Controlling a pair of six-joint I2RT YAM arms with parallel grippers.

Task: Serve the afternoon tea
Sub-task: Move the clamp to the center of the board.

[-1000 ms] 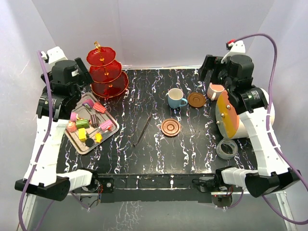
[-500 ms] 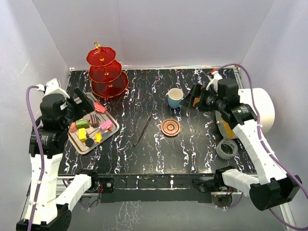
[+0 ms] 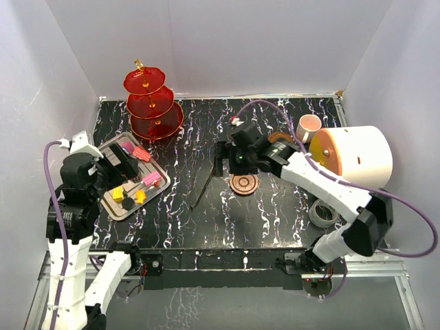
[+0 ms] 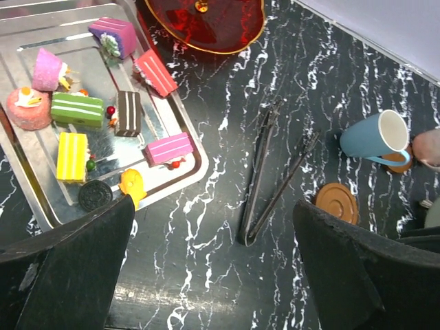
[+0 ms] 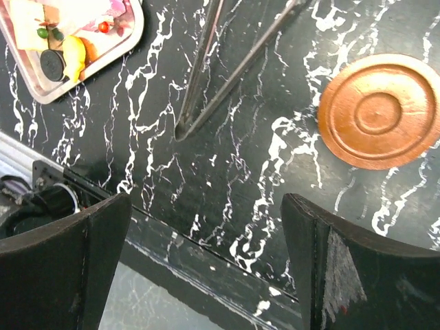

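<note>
1. Your right gripper point(image 5: 206, 199) hangs spread above the tongs point(image 5: 198, 69), just beside 1 saucer point(image 5: 381, 111); close off-centre and they could skid away.
2. Your left gripper point(image 4: 214, 205), also spread, hovers near the sweets point(image 4: 168, 148) on the tray point(image 4: 194, 170); dropping carelessly could clip its rim.

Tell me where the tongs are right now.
In the top view the tongs lie flat mid-table, between the silver tray on their left and the empty brown saucer on their right.
</note>
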